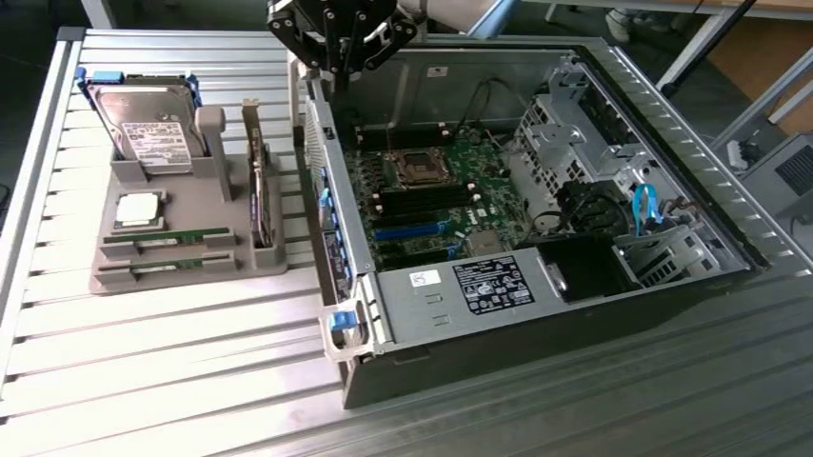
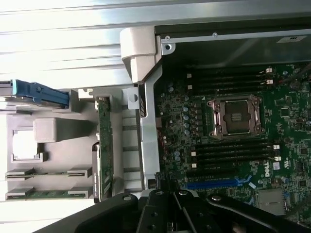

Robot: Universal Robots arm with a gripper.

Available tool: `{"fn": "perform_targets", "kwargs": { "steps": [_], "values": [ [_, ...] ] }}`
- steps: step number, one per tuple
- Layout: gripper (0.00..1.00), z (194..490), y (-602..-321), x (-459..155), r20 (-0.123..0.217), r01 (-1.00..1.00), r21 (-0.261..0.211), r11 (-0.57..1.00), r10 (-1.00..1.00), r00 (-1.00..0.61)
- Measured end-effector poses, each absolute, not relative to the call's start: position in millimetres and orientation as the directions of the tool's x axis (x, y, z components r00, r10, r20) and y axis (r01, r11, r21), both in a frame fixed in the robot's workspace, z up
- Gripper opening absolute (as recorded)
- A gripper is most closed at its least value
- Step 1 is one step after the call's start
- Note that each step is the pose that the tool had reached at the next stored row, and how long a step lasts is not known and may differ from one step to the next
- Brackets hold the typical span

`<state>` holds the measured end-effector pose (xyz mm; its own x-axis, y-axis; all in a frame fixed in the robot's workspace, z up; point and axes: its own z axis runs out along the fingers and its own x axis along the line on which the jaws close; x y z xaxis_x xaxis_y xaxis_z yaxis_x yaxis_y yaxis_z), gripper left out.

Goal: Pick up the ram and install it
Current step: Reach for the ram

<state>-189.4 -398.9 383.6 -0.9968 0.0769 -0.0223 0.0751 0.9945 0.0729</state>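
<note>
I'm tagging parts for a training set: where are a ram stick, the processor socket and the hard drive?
ram stick (image 1: 168, 235): exterior view, middle of its green upper edge.
processor socket (image 1: 417, 168): exterior view, centre of its open metal frame.
hard drive (image 1: 155, 138): exterior view, on its white label.

Tool cut off by the exterior view's top edge

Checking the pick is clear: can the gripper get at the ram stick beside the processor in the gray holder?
Likely yes: the ram stick lies uncovered in the gray holder, free from above. The gripper is shut, above the case wall.
</note>
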Motion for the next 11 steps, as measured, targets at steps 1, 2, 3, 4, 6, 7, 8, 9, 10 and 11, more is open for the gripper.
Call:
{"fn": "perform_targets", "kwargs": {
  "steps": [1,2,3,4,6,7,8,9,10,11],
  "values": [
    [0.09,383.6,-398.9,-191.1,-0.022,0.075,0.073,0.995,0.077,-0.997],
    [0.09,383.6,-398.9,-192.8,-0.022,0.075,0.073,0.995,0.077,-0.997],
    [0.09,383.6,-398.9,-195.4,-0.022,0.075,0.073,0.995,0.077,-0.997],
    [0.09,383.6,-398.9,-199.8,-0.022,0.075,0.073,0.995,0.077,-0.997],
    [0.09,383.6,-398.9,-202.4,-0.022,0.075,0.073,0.995,0.077,-0.997],
    [0.09,383.6,-398.9,-203.8,-0.022,0.075,0.073,0.995,0.077,-0.997],
    [0.09,383.6,-398.9,-206.2,-0.022,0.075,0.073,0.995,0.077,-0.997],
    [0.09,383.6,-399.0,-208.8,-0.022,0.075,0.073,0.995,0.077,-0.997],
    [0.09,383.6,-398.9,-210.5,-0.022,0.075,0.073,0.995,0.077,-0.997],
    [0.09,383.6,-398.9,-212.7,-0.022,0.075,0.073,0.995,0.077,-0.997]
  ]
}}
